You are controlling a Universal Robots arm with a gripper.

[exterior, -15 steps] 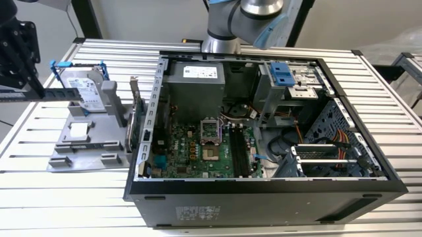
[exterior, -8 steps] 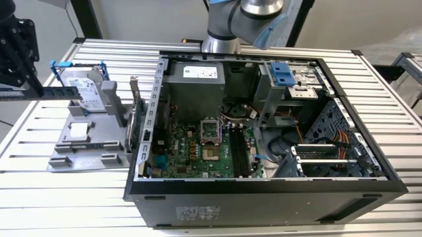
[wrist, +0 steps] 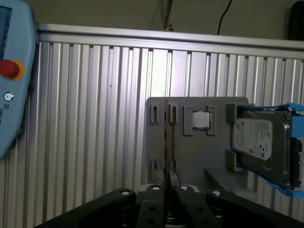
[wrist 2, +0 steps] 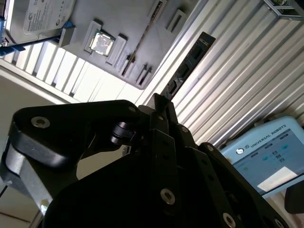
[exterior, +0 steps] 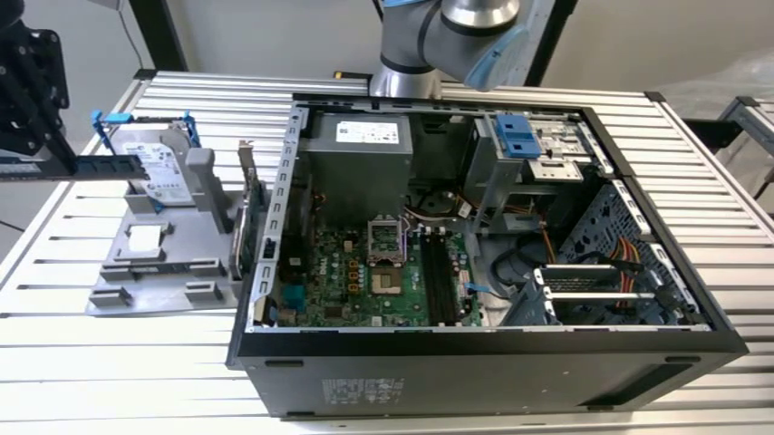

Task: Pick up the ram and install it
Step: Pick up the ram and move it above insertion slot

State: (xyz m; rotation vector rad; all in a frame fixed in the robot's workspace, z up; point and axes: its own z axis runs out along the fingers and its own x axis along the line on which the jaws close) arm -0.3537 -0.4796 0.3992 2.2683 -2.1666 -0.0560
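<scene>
Pincer (wrist 2: 160, 105) apparently clamps the ram (wrist 2: 190, 62) aloft.

Hangs at the exterior view's far left, end effector (exterior: 27, 149) pointing down. Pinches the ram (exterior: 103, 165) edge-on between tightly closed fingers (wrist: 156, 194) in the first wrist view.

A silver worktop (exterior: 72, 362) made of long metal strips.
A big black computer box (exterior: 484, 385) with its side open lies on it, toward the exterior view's right. A flat grey tray (exterior: 151, 276) lies on the worktop too, just beside the box, on the exterior view's left.
</scene>
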